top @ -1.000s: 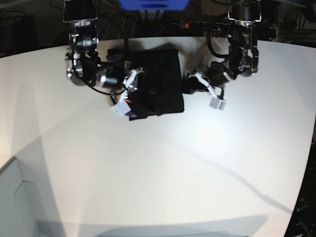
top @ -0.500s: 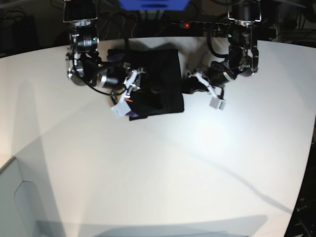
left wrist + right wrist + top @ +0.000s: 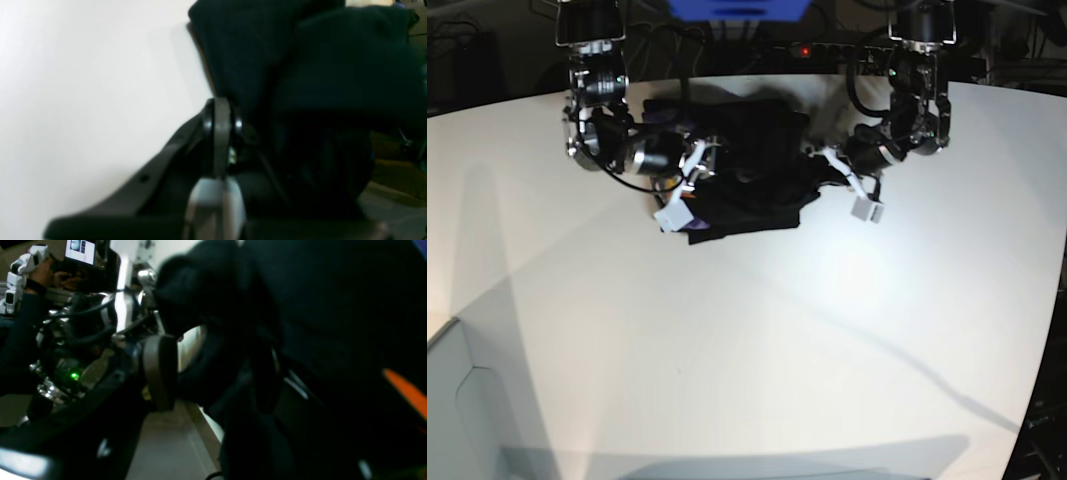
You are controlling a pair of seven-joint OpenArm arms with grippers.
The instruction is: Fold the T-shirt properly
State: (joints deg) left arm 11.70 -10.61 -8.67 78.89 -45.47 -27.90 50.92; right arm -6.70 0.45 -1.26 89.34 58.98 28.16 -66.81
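Black T-shirt (image 3: 752,170) bunched, no legible print; left hand (image 3: 218,133) together, right hand (image 3: 213,373) apart.

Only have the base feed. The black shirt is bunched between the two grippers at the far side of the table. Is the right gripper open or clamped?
Observer: The right wrist view shows the right gripper with its jaws apart. Folds of the black cloth T-shirt sit in the gap.
Operator: And the left one?
Observer: In the left wrist view the left gripper is shut, jaws pressed together, at the shirt's edge by the white table. I can't tell whether any cloth is pinched.
Operator: Any print showing?
Observer: There is an orange streak near the right edge of the right wrist view. It's too blurred to say if it's print.
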